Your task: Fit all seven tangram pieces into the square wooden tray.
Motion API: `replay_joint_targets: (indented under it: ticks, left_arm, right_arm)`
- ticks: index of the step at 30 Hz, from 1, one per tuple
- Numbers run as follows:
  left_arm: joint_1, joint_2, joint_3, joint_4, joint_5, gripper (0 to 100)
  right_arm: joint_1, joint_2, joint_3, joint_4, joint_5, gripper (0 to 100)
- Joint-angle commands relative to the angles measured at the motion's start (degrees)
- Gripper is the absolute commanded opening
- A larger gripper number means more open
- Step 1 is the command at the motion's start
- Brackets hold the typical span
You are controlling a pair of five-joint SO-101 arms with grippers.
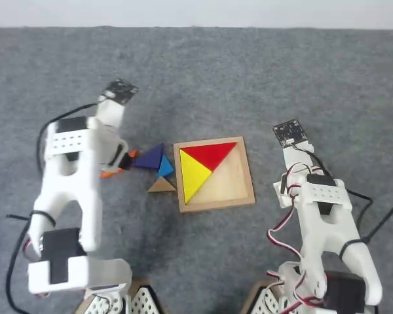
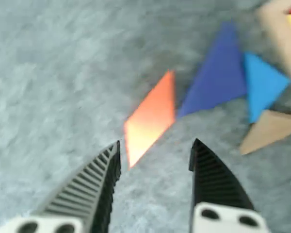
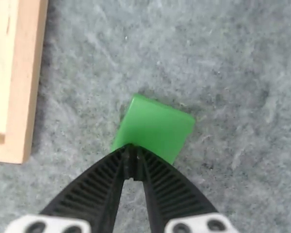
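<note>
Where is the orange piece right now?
In the left wrist view, the orange piece lies on the carpet just ahead of the left gripper, beside the dark blue triangle.

- A grey, felt-like mat point(image 1: 203, 72) is spread over the table top and reaches the left and right edges of the high view.
- Its surface is seen to be fuzzy and mottled, with lighter and darker flecks throughout.
- In both wrist views the mat is seen close up as a soft, uneven nap.
- A pale, plain band point(image 1: 196, 13) is seen beyond the mat's far edge, and the line between them runs straight across.
</note>
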Motion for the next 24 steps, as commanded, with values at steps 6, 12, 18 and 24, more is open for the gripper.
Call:
replay_joint_targets:
  ticks: [6,12,18,24]
  left_arm:
    - [1.6,9.8,-2.4,-8.1,-0.2,22]
    - [-1.1,19.9,-8.5,-5.9,-0.4,22]
    - [-5.5,20.0,-11.2,-4.0,-3.3,22]
    - [-6.5,20.6,-11.6,-3.4,-6.9,17]
  right_arm:
    - [0.4,-0.4,-0.1,-1.0,0.9,0.9]
    - [0.4,-0.4,-0.1,-1.0,0.9,0.9]
    - [0.4,-0.4,-0.1,-1.0,0.9,0.9]
    - [0.4,-0.4,-0.1,-1.0,0.9,0.9]
